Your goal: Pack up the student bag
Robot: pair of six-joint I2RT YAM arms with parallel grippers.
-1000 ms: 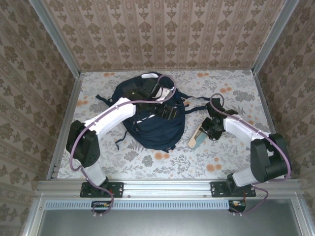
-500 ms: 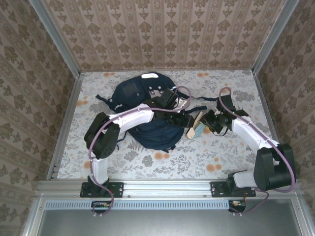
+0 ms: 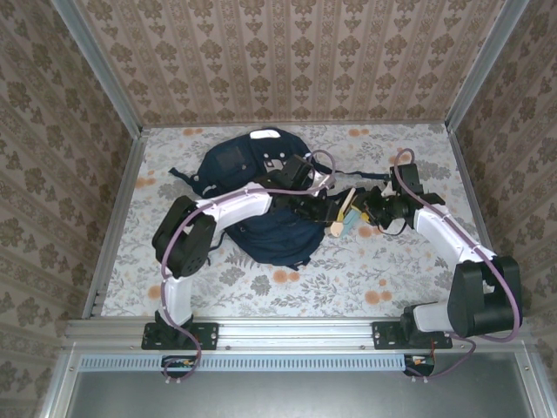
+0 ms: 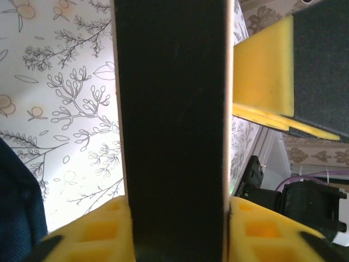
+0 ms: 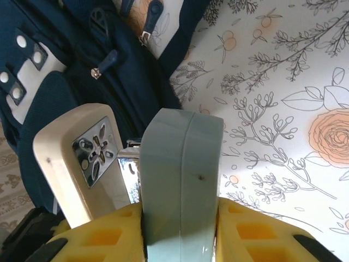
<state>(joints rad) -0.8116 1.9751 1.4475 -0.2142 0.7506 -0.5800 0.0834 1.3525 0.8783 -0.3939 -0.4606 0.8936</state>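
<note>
Navy fabric marks the student bag, lying on the flowered tablecloth left of centre, with the left arm reaching across it. Just off the bag's right edge the two grippers meet over one small item: a cream block with a pierced metal plate, joined to a pale blue block. The right gripper is clamped on the pale blue block, its yellow pads pressed to both sides. The left gripper has a dark slab filling the gap between its pads and touching both. That reads as a grip, and the slab is probably the item's cream end in shadow, though this cannot be told for sure.

The step looks like the two arms working the item open between them. To do it well, both arms should keep a firm hold — the item is in two linked parts and could swing or fold when one end is freed. Whether a zip stands open cannot be told from above — the opening needs finding first
</note>
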